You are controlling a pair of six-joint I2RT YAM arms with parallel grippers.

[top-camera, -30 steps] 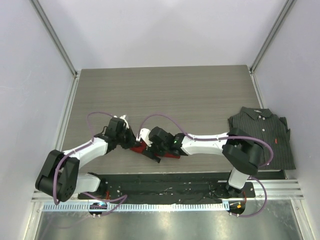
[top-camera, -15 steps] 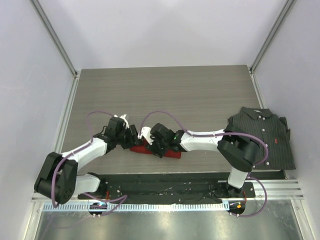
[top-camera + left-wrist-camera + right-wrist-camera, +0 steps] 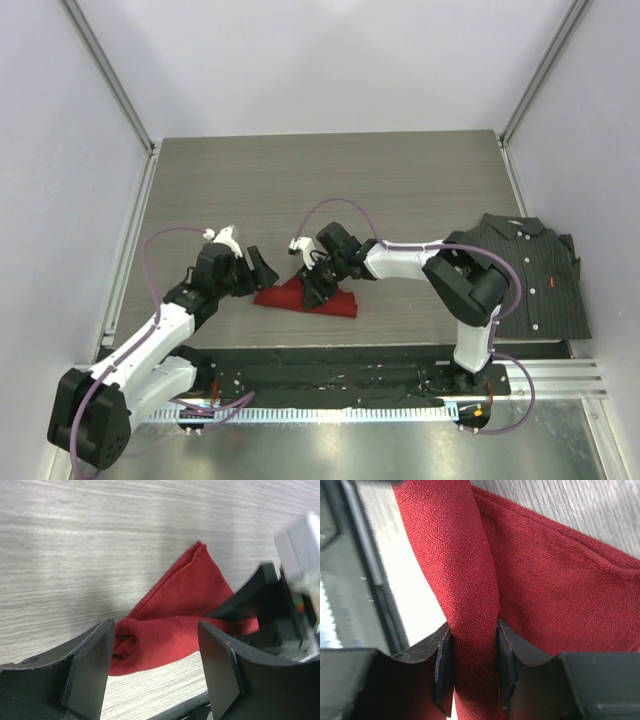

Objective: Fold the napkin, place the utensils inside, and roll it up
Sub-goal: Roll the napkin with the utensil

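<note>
With my right gripper (image 3: 472, 672) pinched on a raised ridge of the napkin (image 3: 335, 304), bunched at the table's (image 3: 350, 190) near middle, and my left gripper (image 3: 155, 670) wide and empty just left of it, I'd lift gently and lay the fold over evenly.

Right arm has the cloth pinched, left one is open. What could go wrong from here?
1. The right pincer grips only a bunched ridge of the napkin; a pull could drag the whole cloth rather than fold it neatly.
2. The left pincer stands open near the napkin's other end without gripping it, so nothing anchors the cloth and it may slide on the table.
</note>
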